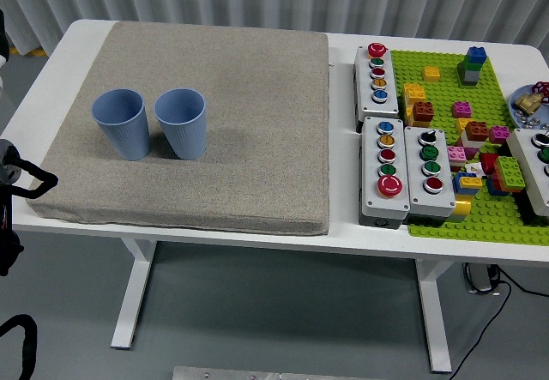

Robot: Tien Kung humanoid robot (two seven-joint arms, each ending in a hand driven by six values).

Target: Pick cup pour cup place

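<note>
Two light blue ribbed cups stand upright side by side on the left part of a grey mat [249, 123]: the left cup [122, 123] and the right cup [182, 123], almost touching. What is inside them does not show. Black parts of my left arm [19, 181] hang at the picture's left edge, just off the table's near left corner and well short of the cups. Nothing is held there. My right arm is out of the picture.
Right of the mat lie three grey button boxes [387, 171] and a green baseplate [480, 217] covered with several coloured bricks. A small dish [532, 105] of bits sits at the right edge. Another box [536, 170] is cut off there.
</note>
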